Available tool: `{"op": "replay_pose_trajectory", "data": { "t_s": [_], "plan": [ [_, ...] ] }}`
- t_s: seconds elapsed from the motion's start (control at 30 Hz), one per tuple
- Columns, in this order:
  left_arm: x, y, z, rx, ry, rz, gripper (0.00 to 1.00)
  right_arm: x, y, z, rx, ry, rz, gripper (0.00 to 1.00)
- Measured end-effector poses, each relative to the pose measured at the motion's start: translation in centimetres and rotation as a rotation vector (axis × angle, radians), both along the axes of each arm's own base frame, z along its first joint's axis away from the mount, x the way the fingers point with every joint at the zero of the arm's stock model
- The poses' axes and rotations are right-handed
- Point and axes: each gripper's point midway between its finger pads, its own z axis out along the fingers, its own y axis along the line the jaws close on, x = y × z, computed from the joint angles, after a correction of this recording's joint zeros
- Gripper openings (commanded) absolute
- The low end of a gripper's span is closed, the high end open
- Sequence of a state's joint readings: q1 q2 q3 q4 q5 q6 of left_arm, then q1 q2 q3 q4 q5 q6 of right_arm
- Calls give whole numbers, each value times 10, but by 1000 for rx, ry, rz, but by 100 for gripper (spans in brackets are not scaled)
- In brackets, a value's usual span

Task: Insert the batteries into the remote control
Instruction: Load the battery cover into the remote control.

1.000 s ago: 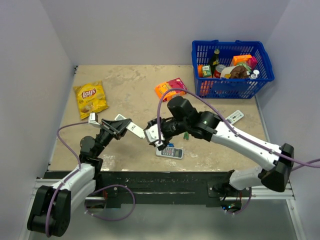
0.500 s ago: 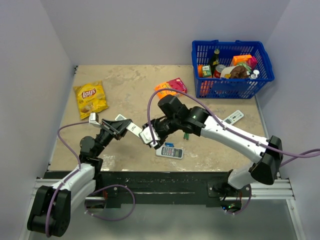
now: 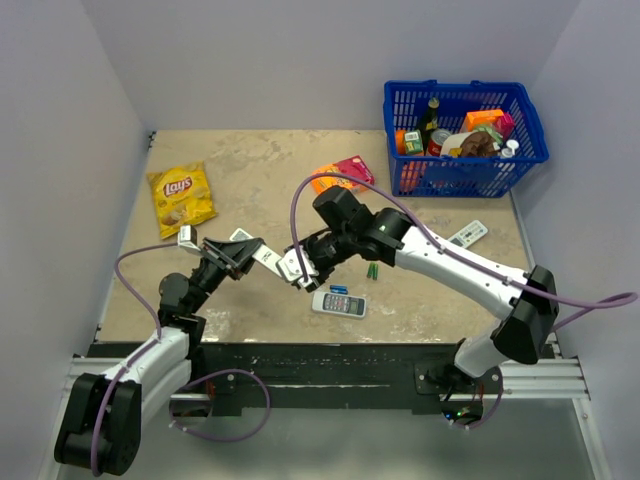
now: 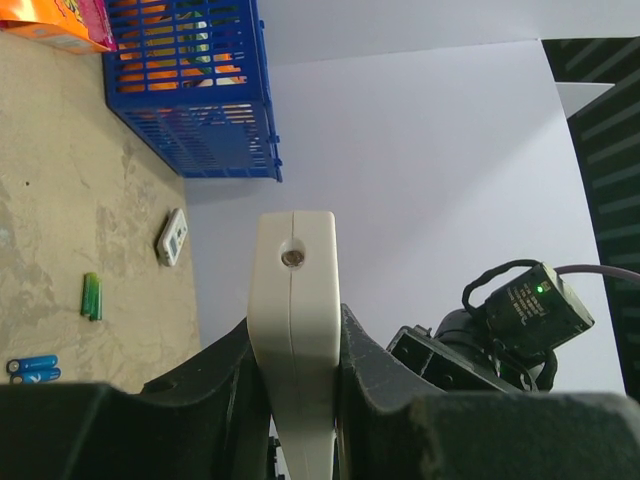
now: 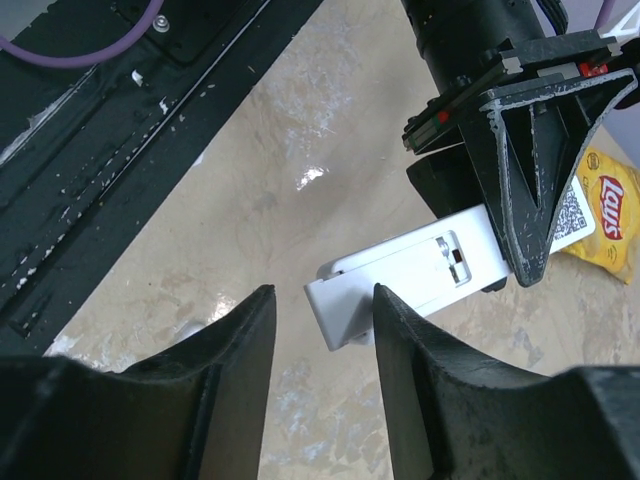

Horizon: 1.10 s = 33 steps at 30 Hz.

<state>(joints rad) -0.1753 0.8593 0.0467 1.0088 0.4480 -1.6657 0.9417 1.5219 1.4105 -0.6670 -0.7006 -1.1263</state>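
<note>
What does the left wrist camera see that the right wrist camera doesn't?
Only the left wrist camera shows the blue basket, the green batteries and a small white remote lying on the table. Only the right wrist camera shows the Lay's bag and the black rail at the table's edge. Both show the slim white remote gripped by the left end effector, and the tan table.
</note>
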Motion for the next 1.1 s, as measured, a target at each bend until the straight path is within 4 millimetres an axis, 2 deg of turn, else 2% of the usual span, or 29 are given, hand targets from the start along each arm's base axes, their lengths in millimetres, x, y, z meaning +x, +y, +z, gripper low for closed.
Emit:
{"op": "replay_pose_trajectory", "data": {
  "t_s": [0.17, 1.1],
  "plan": [
    [-1, 0, 0, 1, -2, -3, 0, 2, 4, -2, -1, 8, 7, 41],
    [-5, -4, 2, 2, -9, -28, 0, 7, 12, -3, 15, 39, 31, 37]
  ]
}}
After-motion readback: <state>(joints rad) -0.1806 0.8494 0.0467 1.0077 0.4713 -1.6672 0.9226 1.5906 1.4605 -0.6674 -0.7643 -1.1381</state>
